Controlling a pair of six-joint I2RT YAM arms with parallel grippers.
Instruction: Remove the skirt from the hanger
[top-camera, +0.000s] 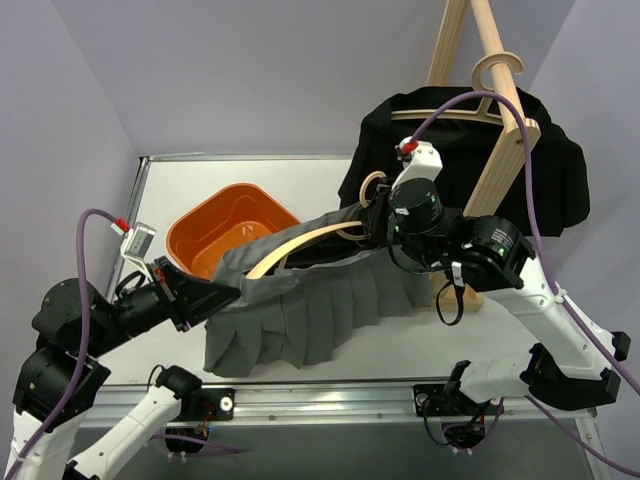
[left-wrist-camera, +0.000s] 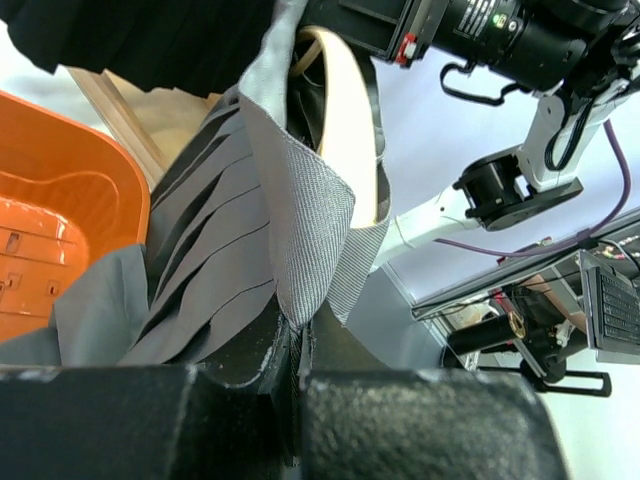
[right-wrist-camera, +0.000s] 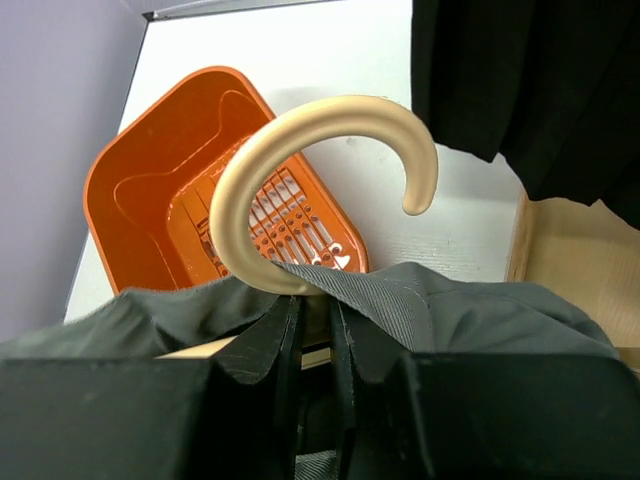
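The grey pleated skirt (top-camera: 300, 315) hangs over the table between both arms, still draped on the curved wooden hanger (top-camera: 300, 243). My left gripper (top-camera: 232, 292) is shut on the skirt's waistband at its left end; the left wrist view has the ribbed band (left-wrist-camera: 305, 230) pinched between the jaws, with the hanger's arm (left-wrist-camera: 350, 130) inside the skirt. My right gripper (top-camera: 368, 215) is shut on the hanger just below its hook (right-wrist-camera: 300, 140), with the skirt's waistband (right-wrist-camera: 450, 310) bunched against the fingers. Much of the hanger is hidden under the fabric.
An orange basin (top-camera: 225, 225) sits on the table behind the skirt's left half. A wooden rack (top-camera: 500, 150) at the back right carries a black garment (top-camera: 560, 180) on another hanger, close behind my right arm. The table's left edge (top-camera: 140, 190) meets the wall.
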